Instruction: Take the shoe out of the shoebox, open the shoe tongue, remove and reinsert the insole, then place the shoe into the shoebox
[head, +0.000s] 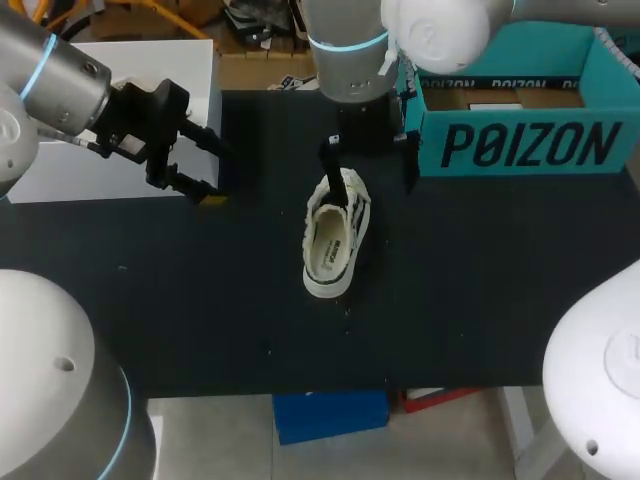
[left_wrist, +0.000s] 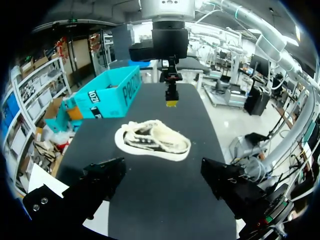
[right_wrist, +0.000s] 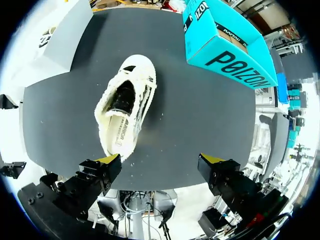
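Shoe (head: 335, 235) sits sole-down on the bench (head: 200, 300), apart from the box (head: 530, 145). Your left hand (head: 212, 170) hangs off to the side, your right hand (head: 370, 160) hovers over the shoe, both spread and empty. Close off-centre and you may shove or tip it.

We see the shoe (head: 335, 238) out of the shoebox (head: 520, 150), standing on its sole with the opening facing up. It is a cream sneaker with black stripes along its sides. The pale insole (head: 328, 256) sits inside it, with dark print on it. The shoe lies near the shoebox's lettered long wall, off its left corner and clear of it. The shoebox is teal, open-topped and upright, its floor brown.
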